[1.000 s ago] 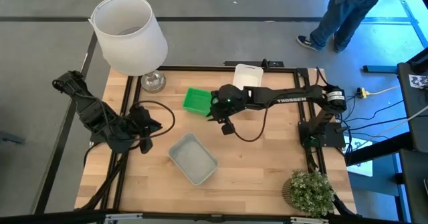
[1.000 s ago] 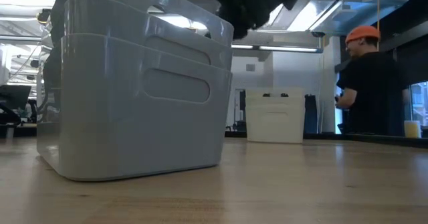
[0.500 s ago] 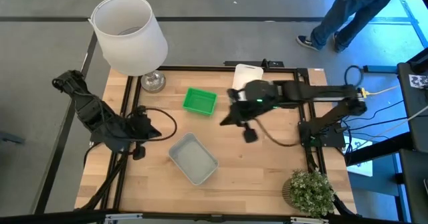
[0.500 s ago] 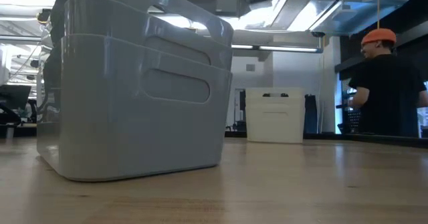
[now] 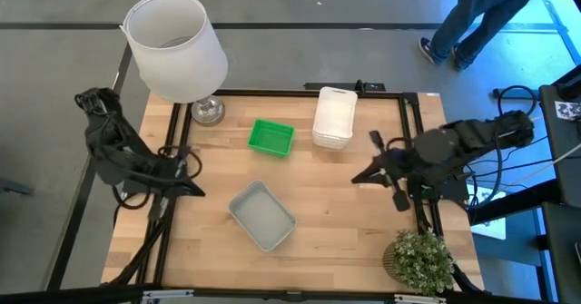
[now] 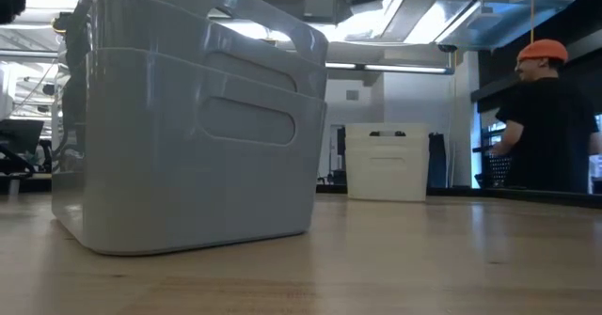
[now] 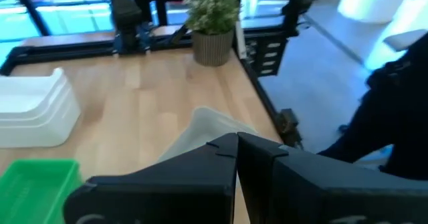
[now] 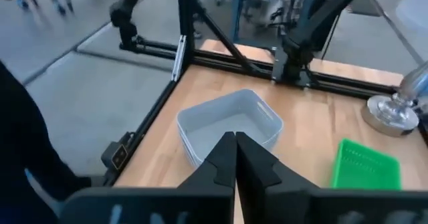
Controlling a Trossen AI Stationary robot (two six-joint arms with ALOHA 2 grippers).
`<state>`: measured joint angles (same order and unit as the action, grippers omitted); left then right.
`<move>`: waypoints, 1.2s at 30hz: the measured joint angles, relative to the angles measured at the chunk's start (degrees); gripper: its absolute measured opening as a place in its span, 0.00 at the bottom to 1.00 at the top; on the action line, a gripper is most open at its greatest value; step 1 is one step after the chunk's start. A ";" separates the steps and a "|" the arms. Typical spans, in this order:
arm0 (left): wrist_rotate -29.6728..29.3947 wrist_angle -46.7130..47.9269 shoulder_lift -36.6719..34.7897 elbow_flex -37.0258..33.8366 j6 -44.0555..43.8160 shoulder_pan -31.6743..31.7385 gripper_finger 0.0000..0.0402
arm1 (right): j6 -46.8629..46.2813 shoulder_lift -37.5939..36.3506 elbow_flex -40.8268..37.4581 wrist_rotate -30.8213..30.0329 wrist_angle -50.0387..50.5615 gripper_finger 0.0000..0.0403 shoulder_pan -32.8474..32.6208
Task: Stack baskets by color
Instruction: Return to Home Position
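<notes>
Three stacks of baskets rest by their bottoms on the wooden table: green (image 5: 271, 138) at the far middle, white (image 5: 333, 117) to its right, and grey (image 5: 261, 214) near the middle front. The grey stack (image 6: 188, 118) fills the low view's left. My left gripper (image 5: 196, 191) hovers shut by the table's left edge, pointing at the grey stack (image 7: 200, 132). My right gripper (image 5: 356, 179) hovers shut over the right part of the table, raised, pointing toward the grey stack (image 8: 231, 125) and the green stack (image 8: 366, 165). Neither gripper holds anything.
A large white lampshade (image 5: 175, 45) on a metal base (image 5: 207, 112) stands at the far left corner. A potted plant (image 5: 419, 259) sits at the near right corner. Black frame rails run along the table's edges. A person (image 6: 546, 118) stands beyond the table.
My right gripper has drawn back from beside the green stack toward the table's right edge, rising, and its fingers have shut. My left gripper has pulled back a little toward the left edge, rolled and shut. The baskets have stayed where they were.
</notes>
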<state>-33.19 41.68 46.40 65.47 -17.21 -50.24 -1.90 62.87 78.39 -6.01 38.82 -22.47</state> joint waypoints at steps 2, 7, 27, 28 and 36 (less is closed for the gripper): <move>0.13 -2.09 -1.53 -1.87 0.03 -0.84 0.00 | -1.79 -3.97 -5.40 -1.28 -3.76 0.00 -1.39; -0.46 -7.89 -5.77 -6.69 1.42 -2.58 0.00 | -2.37 -12.86 -13.90 -1.54 -9.46 0.00 -2.28; 1.04 -43.41 -19.52 -36.29 12.45 -2.24 0.00 | -6.97 -31.56 -32.33 -5.02 -15.42 0.00 -2.24; 1.39 -44.56 -20.33 -37.40 13.11 -1.81 0.00 | -7.01 -32.77 -33.01 -5.03 -15.47 0.00 -2.24; 5.91 -46.04 -28.11 -42.26 19.67 3.02 0.00 | -6.09 -41.44 -34.92 -9.12 -14.17 0.00 -2.24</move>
<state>-27.28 -4.36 18.29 23.21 2.46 -47.22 -7.99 21.43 43.48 -15.13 24.65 -24.71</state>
